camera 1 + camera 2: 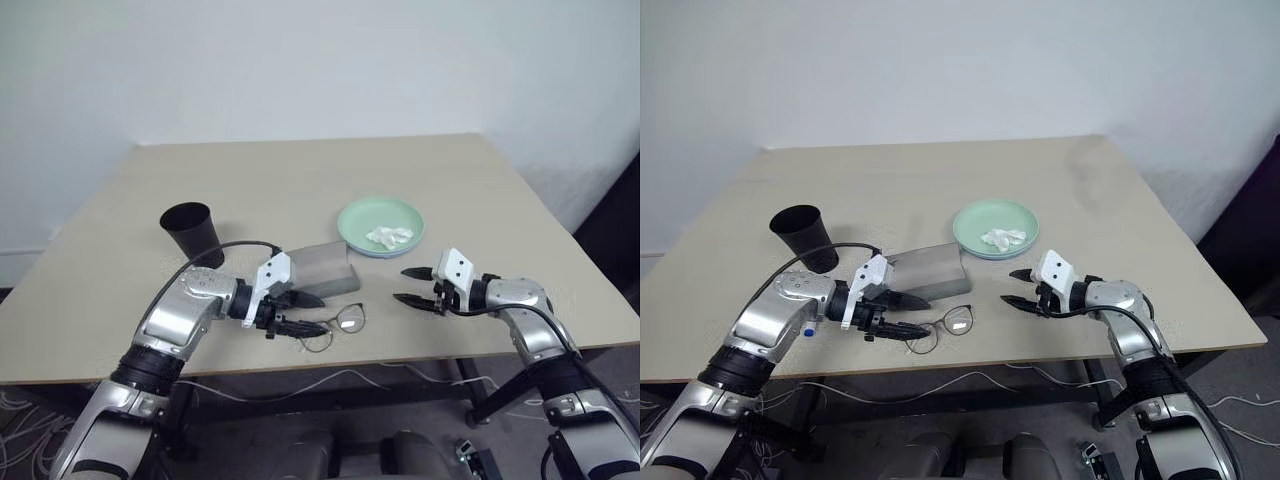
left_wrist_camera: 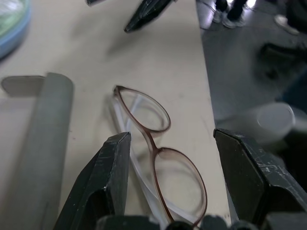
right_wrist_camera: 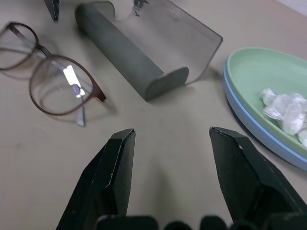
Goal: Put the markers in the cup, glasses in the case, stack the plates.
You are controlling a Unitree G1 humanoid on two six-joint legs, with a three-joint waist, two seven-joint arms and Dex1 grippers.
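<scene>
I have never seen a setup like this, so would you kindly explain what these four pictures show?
A two-armed humanoid robot stands at a beige table. Two pictures come from its head camera; the other two look along each hand's black fingers. On the table stand a tall black tapered cup and a grey oblong glasses case, lying open. The mint green plate sits on the light blue plate, with crumpled white tissue inside. The left hand is open around the thin wire-framed glasses, which lie on the table. The right hand is open and holds nothing.

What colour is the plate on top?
Mint green plate, clearest in the right wrist view.
</scene>
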